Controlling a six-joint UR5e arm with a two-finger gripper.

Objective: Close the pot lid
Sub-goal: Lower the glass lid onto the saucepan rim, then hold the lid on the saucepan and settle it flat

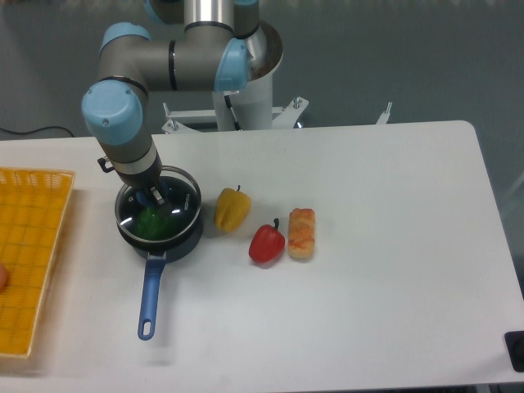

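Hovering over the pot (160, 225) at the table's left, the gripper (154, 196) pinches the pot lid (176, 205) by its blue knob; letting go off-centre could leave the glass tilted on the rim.

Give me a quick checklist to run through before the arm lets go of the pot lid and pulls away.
1. Pot lid over the pot: ok, it covers the opening.
2. Lid seated flat all round the rim: cannot tell, the arm hides the back edge.
3. Gripper at the lid's centre knob: ok; open or shut cannot tell.
4. Green item under the glass, below the rim: cannot tell.
5. Yellow pepper apart from the pot: ok, a small gap shows.
6. Pot's blue handle unobstructed: ok.
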